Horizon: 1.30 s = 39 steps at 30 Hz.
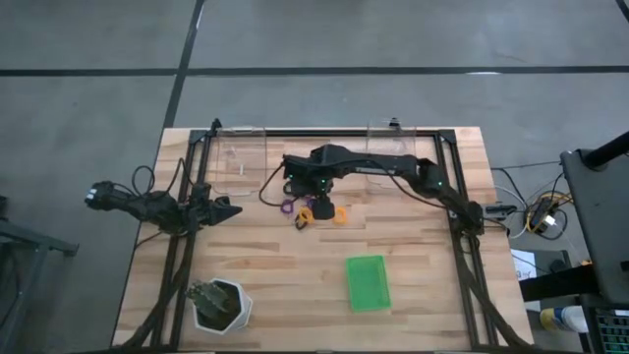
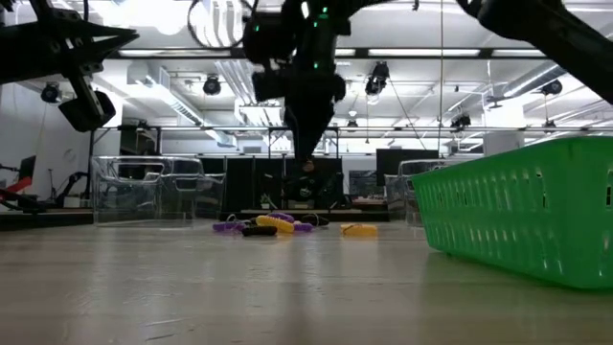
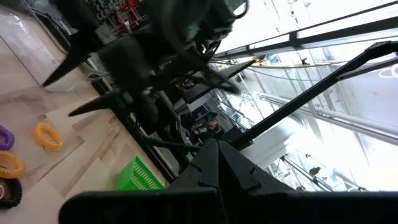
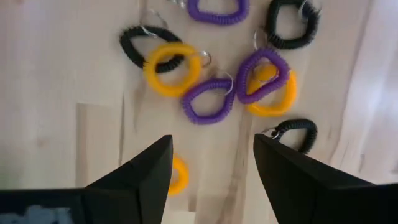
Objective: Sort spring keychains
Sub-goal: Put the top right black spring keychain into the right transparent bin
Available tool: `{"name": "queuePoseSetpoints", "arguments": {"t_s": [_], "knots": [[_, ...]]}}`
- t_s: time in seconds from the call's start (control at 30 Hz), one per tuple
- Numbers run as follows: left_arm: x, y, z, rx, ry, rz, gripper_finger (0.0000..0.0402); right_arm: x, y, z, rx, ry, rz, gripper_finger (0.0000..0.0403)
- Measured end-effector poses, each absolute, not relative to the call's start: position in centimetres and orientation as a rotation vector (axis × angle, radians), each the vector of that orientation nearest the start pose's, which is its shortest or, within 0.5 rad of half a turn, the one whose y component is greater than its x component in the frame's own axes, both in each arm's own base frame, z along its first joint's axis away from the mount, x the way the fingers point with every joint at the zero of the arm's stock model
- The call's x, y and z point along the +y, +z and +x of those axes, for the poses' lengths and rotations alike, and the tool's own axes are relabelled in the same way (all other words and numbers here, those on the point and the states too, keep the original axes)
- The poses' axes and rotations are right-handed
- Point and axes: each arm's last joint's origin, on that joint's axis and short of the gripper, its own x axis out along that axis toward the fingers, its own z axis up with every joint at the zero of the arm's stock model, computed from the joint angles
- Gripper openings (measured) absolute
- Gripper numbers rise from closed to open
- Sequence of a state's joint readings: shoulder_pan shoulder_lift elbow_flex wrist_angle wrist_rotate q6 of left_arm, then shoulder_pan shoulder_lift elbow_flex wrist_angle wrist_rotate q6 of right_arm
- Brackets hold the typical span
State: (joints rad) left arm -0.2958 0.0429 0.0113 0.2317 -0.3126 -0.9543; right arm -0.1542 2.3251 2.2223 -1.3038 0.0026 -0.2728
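Observation:
The spring keychains [image 4: 208, 99] lie in a loose pile on the wood table, black, purple and orange-yellow coils, some overlapping; in the high view the pile [image 1: 298, 209] sits mid-table. One yellow coil [image 4: 177, 174] lies apart from the rest, also seen low [image 2: 359, 229]. My right gripper [image 4: 212, 143] hovers open above the pile, pointing down, with its fingers clear of the coils [image 1: 319, 205]. My left gripper [image 1: 234, 208] waits shut at the table's left side, above the surface.
A green tray [image 1: 368, 282] stands toward the near right of the table. Two clear plastic bins [image 1: 241, 152] [image 1: 388, 138] sit along the far edge. A white pot with dark contents [image 1: 221, 303] stands at the near left. Bare wood lies between pile and tray.

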Motion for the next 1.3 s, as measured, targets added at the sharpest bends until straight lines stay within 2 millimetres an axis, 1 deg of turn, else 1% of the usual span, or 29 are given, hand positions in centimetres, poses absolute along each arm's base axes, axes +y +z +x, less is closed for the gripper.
{"name": "queuePoseSetpoints", "arguments": {"t_s": [0.1,0.17,0.33,0.47,0.53,0.7,0.93,1.03,1.17,1.23,1.3], "knots": [[-2.0,18.6,9.5,-0.184,-0.075,-1.010,0.0000,-7.9,21.9,46.4,1.442,0.058,-0.109,0.0219],[-2.0,18.6,9.5,-0.184,-0.074,-1.001,0.0000,-8.6,21.2,46.5,1.457,0.046,-0.094,0.0219],[-2.0,18.6,9.5,-0.186,-0.072,-0.994,0.0000,-10.8,19.8,46.3,1.475,-0.010,-0.032,0.0219],[-2.0,18.6,9.5,-0.186,-0.072,-0.994,0.0000,-12.6,19.3,46.3,1.456,-0.050,-0.002,0.0219],[-2.0,18.6,9.5,-0.185,-0.071,-0.994,0.0000,-13.2,18.9,46.4,1.448,-0.060,0.005,0.0219],[-2.0,18.6,9.5,-0.185,-0.071,-0.994,0.0000,-13.8,17.5,46.3,1.480,-0.055,0.017,0.0219],[-2.0,18.6,9.5,-0.186,-0.071,-0.995,0.0000,-13.9,16.3,46.6,1.496,-0.049,0.016,0.0217],[-2.0,18.6,9.5,-0.186,-0.072,-0.995,0.0000,-14.1,16.2,46.6,1.490,-0.054,0.018,0.0200],[-2.0,18.6,9.5,-0.186,-0.072,-0.996,0.0000,-14.8,15.6,46.2,1.510,-0.077,0.044,0.0162],[-2.0,18.6,9.5,-0.186,-0.071,-0.996,0.0000,-15.1,15.3,45.9,1.524,-0.100,0.073,0.0134],[-2.0,18.6,9.5,-0.186,-0.072,-0.998,0.0000,-15.4,15.0,45.4,1.553,-0.120,0.109,0.0087]]}}
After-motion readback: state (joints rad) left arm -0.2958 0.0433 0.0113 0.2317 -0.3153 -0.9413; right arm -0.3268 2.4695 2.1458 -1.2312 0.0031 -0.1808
